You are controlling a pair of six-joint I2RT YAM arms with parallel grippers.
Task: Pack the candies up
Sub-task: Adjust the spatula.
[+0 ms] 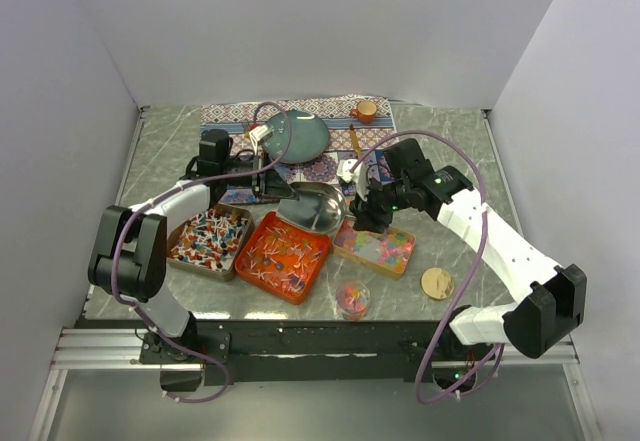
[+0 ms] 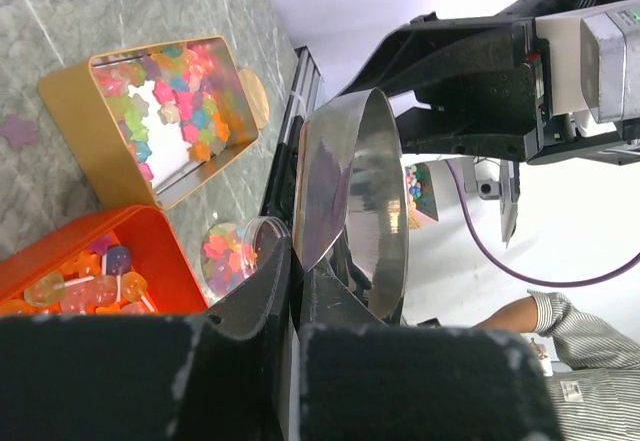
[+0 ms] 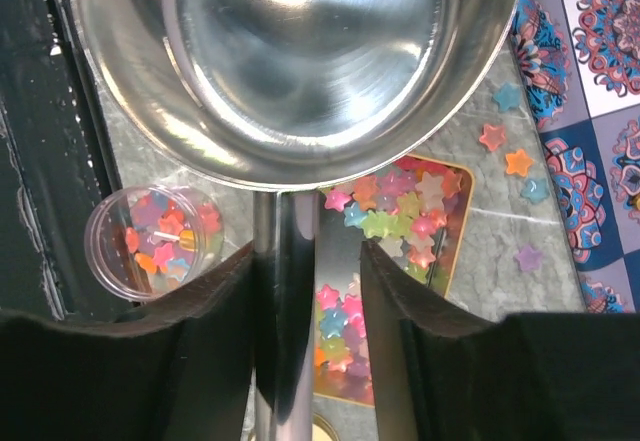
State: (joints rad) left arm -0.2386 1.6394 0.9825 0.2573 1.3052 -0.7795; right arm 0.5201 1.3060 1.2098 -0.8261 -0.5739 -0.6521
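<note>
Scoop (image 3: 300, 51) is hovering over the candies (image 3: 395, 211) in the middle tray. My left gripper (image 2: 300, 281) is clamping its rim to steady it, while my right gripper (image 3: 305, 261) is straddling its handle, half open.

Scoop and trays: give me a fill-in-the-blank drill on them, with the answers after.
1. The scoop has an ____ bowl.
2. The right pincer straddles the scoop's ____.
3. The candies in the gold tray are shaped like ____.
4. In the top view, the tray between the gold tray and the metal tray is coloured ____.

Missing words: empty; handle; stars; orange.
</note>
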